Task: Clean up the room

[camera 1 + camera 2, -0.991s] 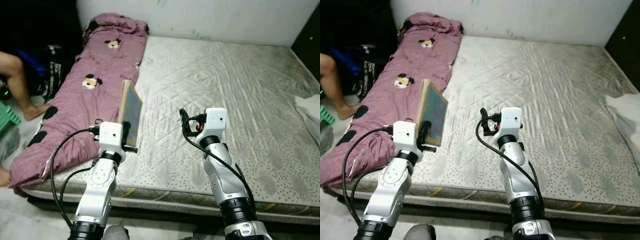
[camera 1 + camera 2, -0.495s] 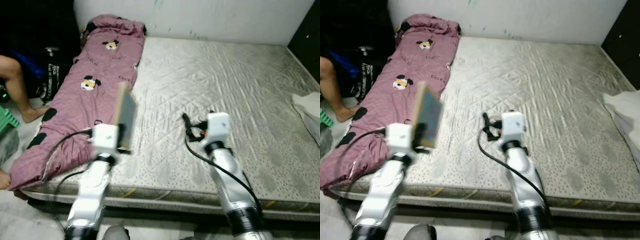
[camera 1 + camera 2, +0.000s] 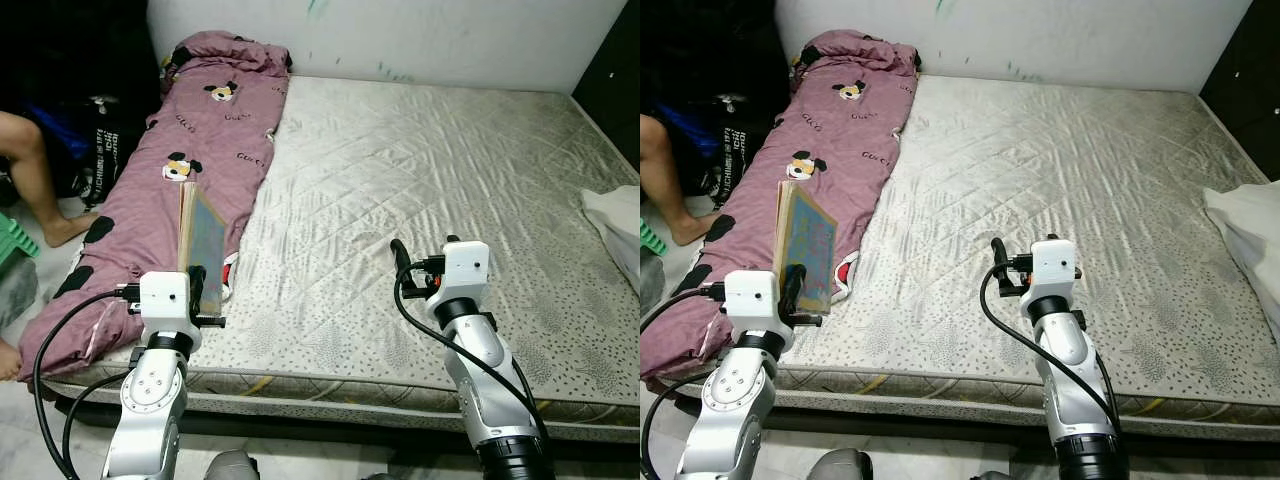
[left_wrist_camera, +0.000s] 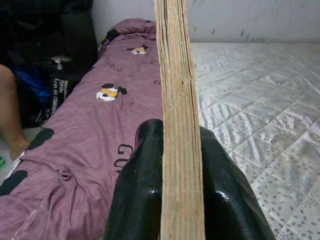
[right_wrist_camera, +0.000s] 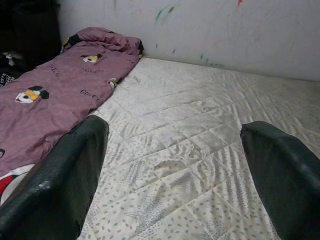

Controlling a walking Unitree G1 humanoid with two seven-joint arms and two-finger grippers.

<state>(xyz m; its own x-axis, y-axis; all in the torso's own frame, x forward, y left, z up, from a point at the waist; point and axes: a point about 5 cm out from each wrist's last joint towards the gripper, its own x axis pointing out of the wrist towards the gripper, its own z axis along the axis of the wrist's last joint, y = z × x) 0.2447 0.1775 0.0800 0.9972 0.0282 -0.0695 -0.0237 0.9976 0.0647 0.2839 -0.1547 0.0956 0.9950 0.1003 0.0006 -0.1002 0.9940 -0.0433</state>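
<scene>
The left gripper (image 3: 197,283) pinches a thin book (image 3: 200,245) by its lower edge and holds it upright on edge above the near left part of the bed, over the border between the purple blanket (image 3: 170,190) and the bare mattress (image 3: 440,190). The book's cover is bluish-green with small coloured patches, its print too small to read; the left wrist view shows the tan, layered page edge (image 4: 177,125) squeezed between the two black fingers (image 4: 137,200), which press flat against either face. The right gripper (image 5: 175,175) hovers above the near middle of the mattress with its fingers spread wide and nothing between them. The blanket, printed with cartoon mouse heads, runs lengthwise along the left side of the bed up to the white wall (image 3: 400,35), where it is bunched. A white cloth (image 3: 615,220) lies at the right edge of the mattress, well apart from both grippers. Beside the bed on the left, a person's bare leg (image 3: 35,170) rests on the floor near a dark bag (image 3: 105,140) and a green object (image 3: 15,240).
</scene>
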